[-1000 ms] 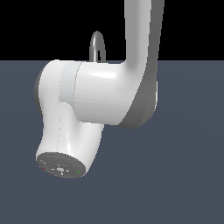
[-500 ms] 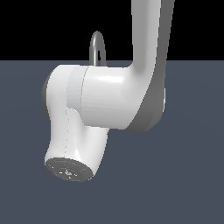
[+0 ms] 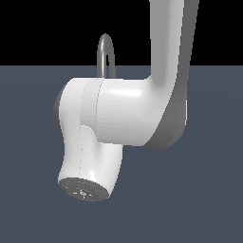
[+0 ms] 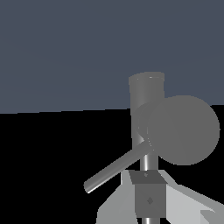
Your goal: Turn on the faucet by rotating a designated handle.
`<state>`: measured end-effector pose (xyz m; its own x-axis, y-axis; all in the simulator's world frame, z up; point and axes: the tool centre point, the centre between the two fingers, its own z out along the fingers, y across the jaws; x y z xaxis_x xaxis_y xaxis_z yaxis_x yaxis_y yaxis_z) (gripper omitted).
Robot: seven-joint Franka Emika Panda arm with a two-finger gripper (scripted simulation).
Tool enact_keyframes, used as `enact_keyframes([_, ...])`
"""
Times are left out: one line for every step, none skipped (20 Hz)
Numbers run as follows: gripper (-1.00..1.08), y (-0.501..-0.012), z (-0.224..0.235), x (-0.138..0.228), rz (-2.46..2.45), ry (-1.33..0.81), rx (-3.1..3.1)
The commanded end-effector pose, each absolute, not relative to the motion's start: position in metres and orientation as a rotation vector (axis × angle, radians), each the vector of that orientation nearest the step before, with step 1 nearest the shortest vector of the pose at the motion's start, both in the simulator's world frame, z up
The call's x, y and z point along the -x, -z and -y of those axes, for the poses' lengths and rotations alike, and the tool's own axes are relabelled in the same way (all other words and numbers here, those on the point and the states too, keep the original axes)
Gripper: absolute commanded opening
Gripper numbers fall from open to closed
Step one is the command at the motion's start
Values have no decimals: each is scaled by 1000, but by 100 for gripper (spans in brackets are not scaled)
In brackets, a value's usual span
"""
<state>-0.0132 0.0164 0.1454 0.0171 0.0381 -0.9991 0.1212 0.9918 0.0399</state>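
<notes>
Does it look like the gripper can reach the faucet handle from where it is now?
Probably yes. In the wrist view the handle sticks out sideways from the faucet, with nothing seen in front of it. The gripper itself is visible at the bottom of that view, and in the exterior view the arm hides the handle.

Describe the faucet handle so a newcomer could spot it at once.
In the wrist view, find the grey faucet with its upright pipe. From low on that pipe, the handle juts out sideways as a thin, straight rod. It is far slimmer than the pipe and slanted, not upright.
</notes>
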Motion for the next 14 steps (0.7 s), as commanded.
enact_keyframes([-100, -133, -6, 13, -1567, 63, -99])
enact_keyframes([-100, -130, -4, 13, -1568, 62, -96])
enact_keyframes([-100, -127, -1, 13, -1568, 62, -92])
enact_keyframes([-100, -125, 1, 13, -1568, 62, -88])
enact_keyframes([-100, -122, 3, 13, -1568, 62, -84])
enact_keyframes([-100, -120, 5, 13, -1569, 62, -80])
enact_keyframes([-100, -117, 8, 13, -1569, 62, -76])
enact_keyframes([-100, -115, 10, 13, -1569, 61, -72])
enact_keyframes([-100, -112, 12, 13, -1569, 61, -68])
enact_keyframes([-100, -110, 15, 13, -1570, 61, -64])
enact_keyframes([-100, -107, 17, 13, -1570, 61, -60])
enact_keyframes([-100, -105, 19, 13, -1570, 61, -56])
enact_keyframes([-100, -102, 22, 13, -1570, 61, -52])
enact_keyframes([-100, -102, 22, 13, -1570, 61, -52])
